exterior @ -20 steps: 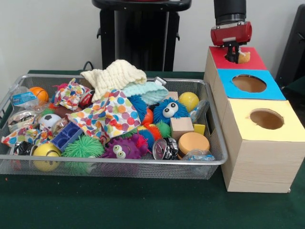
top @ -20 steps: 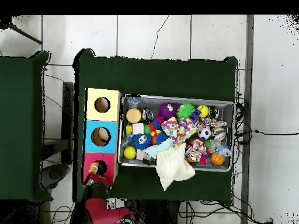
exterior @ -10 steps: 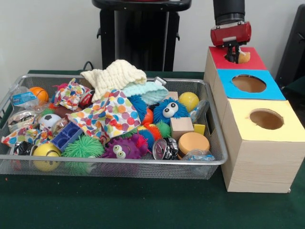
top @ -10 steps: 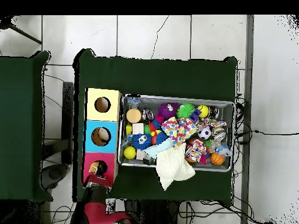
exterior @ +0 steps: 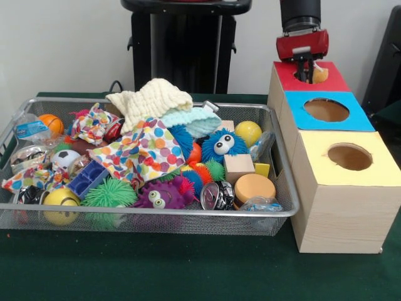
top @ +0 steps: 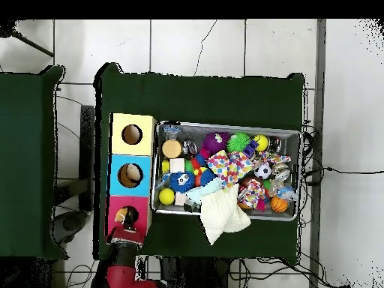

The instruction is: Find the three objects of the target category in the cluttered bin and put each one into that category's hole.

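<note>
Red-painted, the far box top (exterior: 311, 76) is sitting under the robot's red and black claw (exterior: 306, 74), which is hovering right at that box's round hole (exterior: 301, 73). You are looking at a small tan-orange object (exterior: 321, 74) resting at the hole's rim, just beside the claw; whether the claw is touching it, and whether its fingers are apart or together, cannot be told from either view. It is looking small, rounded and light; I judge it would be taking a pinch across its middle, though its hardness is not showing.

Three wooden boxes are standing in a row beside the wire mesh bin (exterior: 156, 216) on the green tabletop (exterior: 188, 269): one red, one with a blue top (exterior: 326, 111) and one with a yellow top (exterior: 351, 157), each with one hole. From overhead the blue box's hole (top: 129, 175) is showing something pale inside.

In the bin you are seeing soft, floppy cloths: one cream knitted cloth (exterior: 153, 97), one pale teal cloth (exterior: 191, 120) and one polka-dot cloth (exterior: 144, 150). These would be sagging, so gathering a raised fold looks best. One blue fuzzy toy with eyes (exterior: 222, 145), one purple one (exterior: 160, 195) and one green spiky ball (exterior: 109, 193) are looking squashy and light. One wooden cube (exterior: 238, 167) and one tan round disc (exterior: 254, 187) are looking stiff.
</note>
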Action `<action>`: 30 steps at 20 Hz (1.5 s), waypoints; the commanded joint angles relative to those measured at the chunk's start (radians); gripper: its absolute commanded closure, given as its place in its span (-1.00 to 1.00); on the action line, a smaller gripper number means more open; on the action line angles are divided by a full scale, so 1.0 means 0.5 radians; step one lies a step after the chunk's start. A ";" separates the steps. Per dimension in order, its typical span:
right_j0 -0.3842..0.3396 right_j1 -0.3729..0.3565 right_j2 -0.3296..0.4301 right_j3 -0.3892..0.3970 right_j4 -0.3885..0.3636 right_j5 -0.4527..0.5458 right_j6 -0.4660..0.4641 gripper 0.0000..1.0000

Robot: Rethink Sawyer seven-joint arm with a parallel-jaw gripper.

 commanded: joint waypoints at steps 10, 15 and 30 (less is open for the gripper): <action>-0.119 0.756 0.240 -0.100 -0.290 0.879 -0.095 1.00; -0.151 0.661 0.210 -0.055 -0.385 0.936 -0.132 1.00; -0.283 -0.066 0.249 0.149 -0.654 1.512 -0.167 1.00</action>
